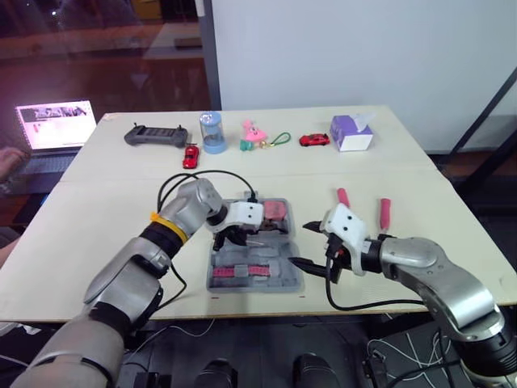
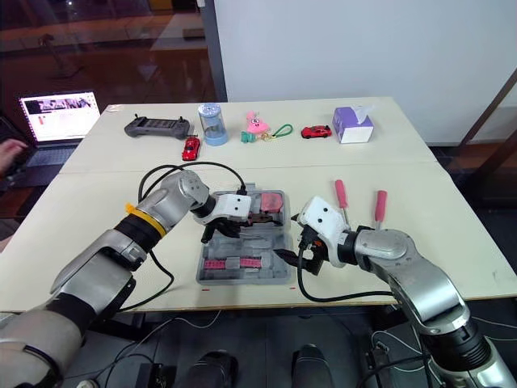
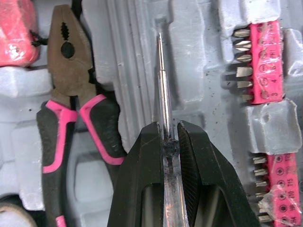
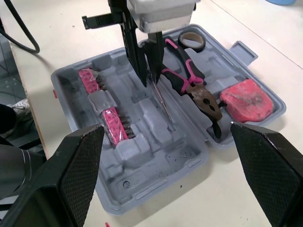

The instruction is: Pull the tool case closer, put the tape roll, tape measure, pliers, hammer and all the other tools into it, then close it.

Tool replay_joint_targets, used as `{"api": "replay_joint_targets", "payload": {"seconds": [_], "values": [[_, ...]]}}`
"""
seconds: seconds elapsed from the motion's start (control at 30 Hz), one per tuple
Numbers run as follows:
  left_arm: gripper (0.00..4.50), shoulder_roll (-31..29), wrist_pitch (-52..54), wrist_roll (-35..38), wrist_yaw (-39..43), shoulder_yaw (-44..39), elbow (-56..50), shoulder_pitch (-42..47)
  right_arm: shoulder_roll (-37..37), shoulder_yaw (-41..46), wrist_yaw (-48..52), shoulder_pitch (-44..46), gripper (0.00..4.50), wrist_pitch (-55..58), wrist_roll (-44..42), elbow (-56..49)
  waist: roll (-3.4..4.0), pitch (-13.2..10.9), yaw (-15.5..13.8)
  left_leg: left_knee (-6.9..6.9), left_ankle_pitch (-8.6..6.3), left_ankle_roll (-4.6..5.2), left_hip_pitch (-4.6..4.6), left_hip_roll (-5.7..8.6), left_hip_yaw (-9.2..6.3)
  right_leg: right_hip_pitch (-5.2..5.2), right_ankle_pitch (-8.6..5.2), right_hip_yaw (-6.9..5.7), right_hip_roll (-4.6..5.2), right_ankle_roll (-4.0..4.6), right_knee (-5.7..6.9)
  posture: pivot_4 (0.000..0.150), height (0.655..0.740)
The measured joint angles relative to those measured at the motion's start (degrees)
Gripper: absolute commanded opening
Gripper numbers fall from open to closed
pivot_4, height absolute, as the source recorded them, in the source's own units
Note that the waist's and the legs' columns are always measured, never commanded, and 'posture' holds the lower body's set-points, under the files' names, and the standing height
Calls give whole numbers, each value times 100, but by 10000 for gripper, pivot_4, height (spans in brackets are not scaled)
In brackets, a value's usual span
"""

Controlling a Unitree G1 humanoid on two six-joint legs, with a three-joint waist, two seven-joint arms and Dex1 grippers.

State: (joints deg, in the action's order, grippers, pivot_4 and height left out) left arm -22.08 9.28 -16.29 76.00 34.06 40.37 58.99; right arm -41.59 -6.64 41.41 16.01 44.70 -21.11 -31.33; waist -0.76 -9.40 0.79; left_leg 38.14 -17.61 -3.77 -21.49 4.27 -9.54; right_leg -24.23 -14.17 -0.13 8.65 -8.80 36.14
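While left end effector clamps a half-hidden screwdriver, right end effector gapes.

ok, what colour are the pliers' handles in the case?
The pliers have black handles with pink trim, clearest in the left wrist view.

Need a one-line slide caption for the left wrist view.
Left gripper pinching a thin metal shaft over the grey tool case, with pink-handled pliers and pink bit strips already seated.

left end effector sits over the open grey tool case.
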Motion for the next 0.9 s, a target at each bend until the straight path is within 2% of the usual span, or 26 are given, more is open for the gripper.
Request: {"api": "replay_joint_targets", "payload": {"seconds": [0.9], "values": [[135, 23, 135, -151, 96, -13, -351, -100, 3, 0, -71, -12, 45000, 109, -32, -4, 1, 0, 12, 1, 0, 0, 2, 0, -1, 3, 0, 0, 0, 0, 2, 1500, 7400]]}}
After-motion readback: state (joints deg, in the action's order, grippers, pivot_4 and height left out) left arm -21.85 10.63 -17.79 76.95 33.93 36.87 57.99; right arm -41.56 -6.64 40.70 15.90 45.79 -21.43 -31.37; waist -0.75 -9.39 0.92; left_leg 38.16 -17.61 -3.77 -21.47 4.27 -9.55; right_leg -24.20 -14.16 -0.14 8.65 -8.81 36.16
